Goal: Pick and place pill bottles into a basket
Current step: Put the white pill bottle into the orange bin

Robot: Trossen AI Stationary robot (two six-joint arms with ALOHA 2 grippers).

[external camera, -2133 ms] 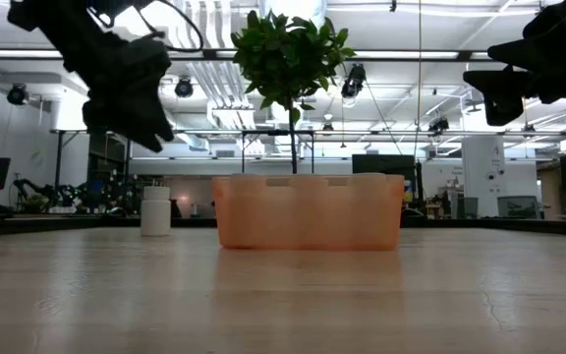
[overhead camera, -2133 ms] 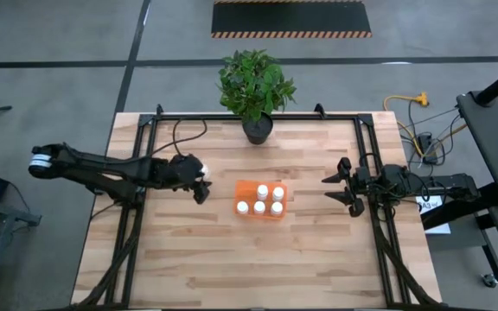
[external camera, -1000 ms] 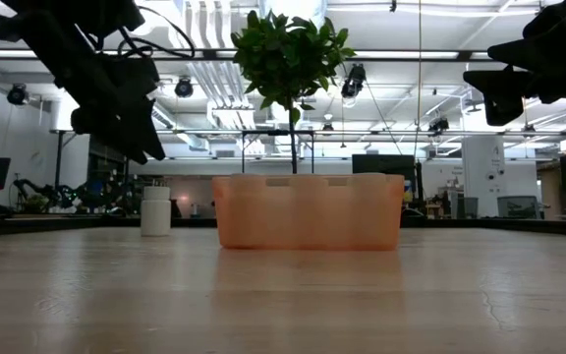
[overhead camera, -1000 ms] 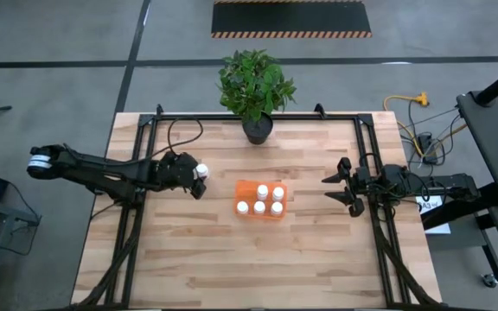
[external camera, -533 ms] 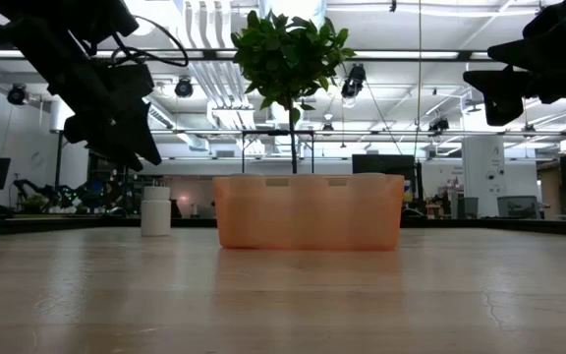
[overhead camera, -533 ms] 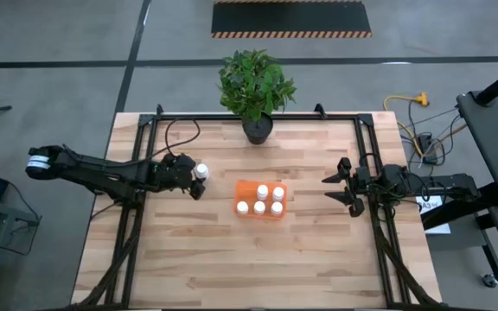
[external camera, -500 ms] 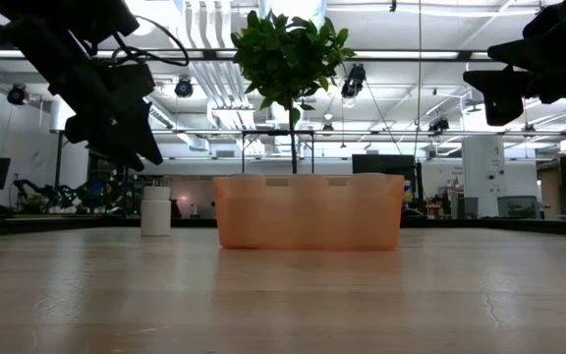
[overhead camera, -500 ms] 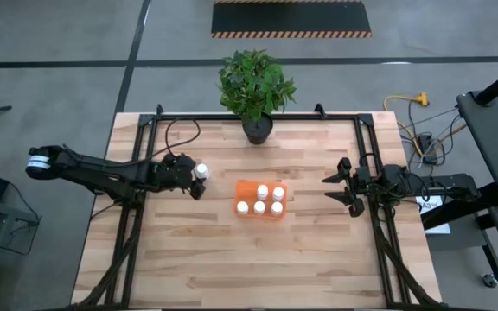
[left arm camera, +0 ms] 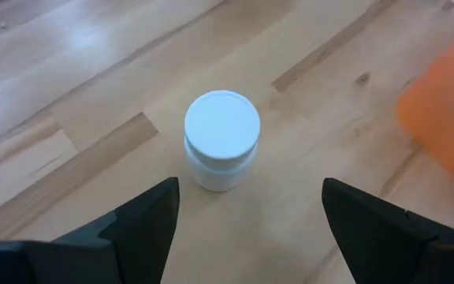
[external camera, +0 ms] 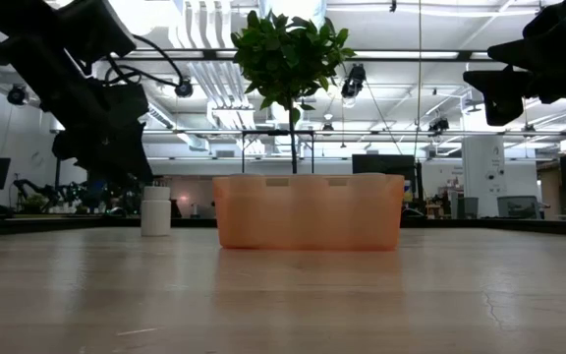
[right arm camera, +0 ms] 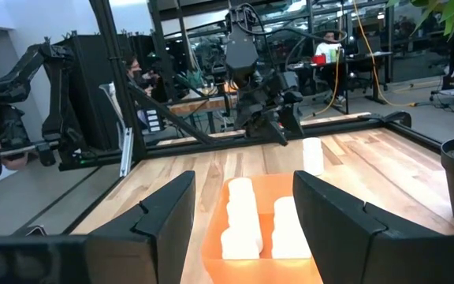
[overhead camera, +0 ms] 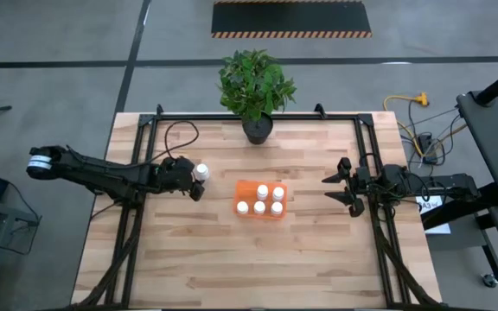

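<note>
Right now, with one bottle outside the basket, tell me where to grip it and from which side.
Grip the loose bottle on its round body just below the cap, coming in at a slant from above and from the left. It stands upright on the table, apart from the basket, and the open left gripper already frames it, one finger on each side.

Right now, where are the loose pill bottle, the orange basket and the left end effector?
loose pill bottle (left arm camera: 221,126), left wrist view, on its white cap.
orange basket (external camera: 308,211), low view, on its front wall.
left end effector (overhead camera: 196,183), high view, between its fingertips.
</note>
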